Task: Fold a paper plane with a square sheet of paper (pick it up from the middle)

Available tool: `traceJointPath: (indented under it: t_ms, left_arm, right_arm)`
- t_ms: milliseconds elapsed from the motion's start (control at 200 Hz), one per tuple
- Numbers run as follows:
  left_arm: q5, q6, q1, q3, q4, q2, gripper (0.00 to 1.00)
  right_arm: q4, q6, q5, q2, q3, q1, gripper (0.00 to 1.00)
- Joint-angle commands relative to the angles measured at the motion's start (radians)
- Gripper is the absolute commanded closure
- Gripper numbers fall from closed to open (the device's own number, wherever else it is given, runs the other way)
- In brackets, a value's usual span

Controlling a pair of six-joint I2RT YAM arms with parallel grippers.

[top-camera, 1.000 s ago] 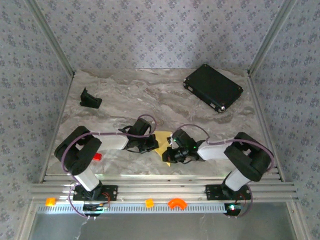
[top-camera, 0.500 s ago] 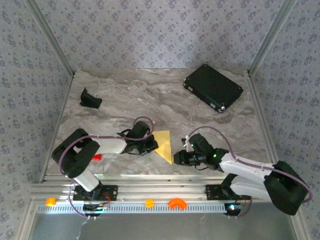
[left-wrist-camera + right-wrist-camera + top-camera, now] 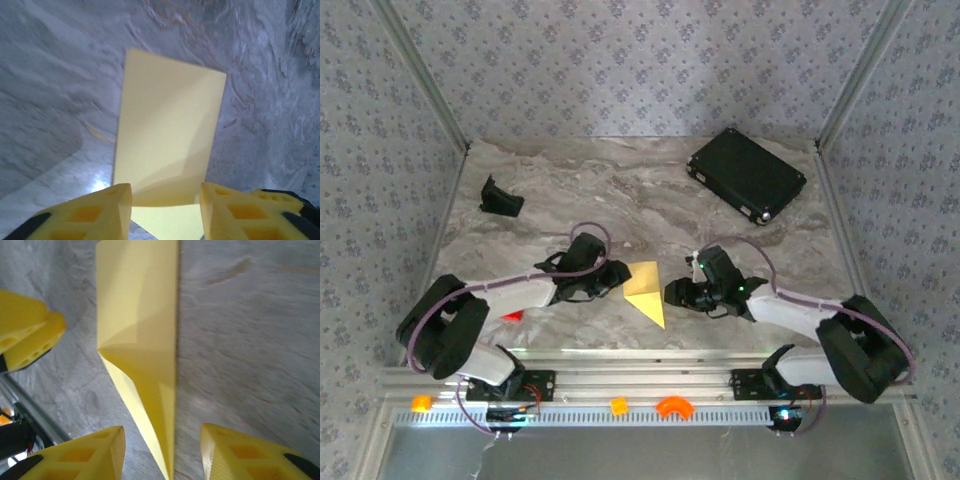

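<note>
Half open, gripping nothing: left gripper (image 3: 613, 280) and right gripper (image 3: 672, 293), flanking the folded square sheet of paper (image 3: 645, 285), flat on the table (image 3: 620, 190) between the 2, seemingly positioned for the next crease.

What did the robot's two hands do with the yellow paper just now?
Both let go. The right gripper opened and pulled back to the right. The left gripper opened too, staying beside the paper. The yellow paper now lies uncovered on the table. The black case stayed put.
</note>
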Motion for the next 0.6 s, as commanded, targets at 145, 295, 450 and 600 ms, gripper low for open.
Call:
traceJointPath:
  t_ms: [145,295,450,600]
  left_arm:
    - [0.120,0.034,0.065,-0.036,0.010,-0.033,0.52]
    - [0.151,0.030,0.081,-0.045,0.028,-0.025,0.50]
    - [0.184,0.030,0.099,-0.050,0.049,-0.010,0.49]
    - [0.227,0.030,0.107,-0.046,0.077,0.012,0.48]
  right_arm:
    - [0.043,-0.064,-0.101,0.151,0.102,0.011,0.60]
    - [0.059,-0.069,-0.119,0.193,0.115,0.006,0.69]
    - [0.086,-0.065,-0.138,0.197,0.100,-0.008,0.84]
    - [0.128,-0.056,-0.174,0.181,0.078,-0.022,0.93]
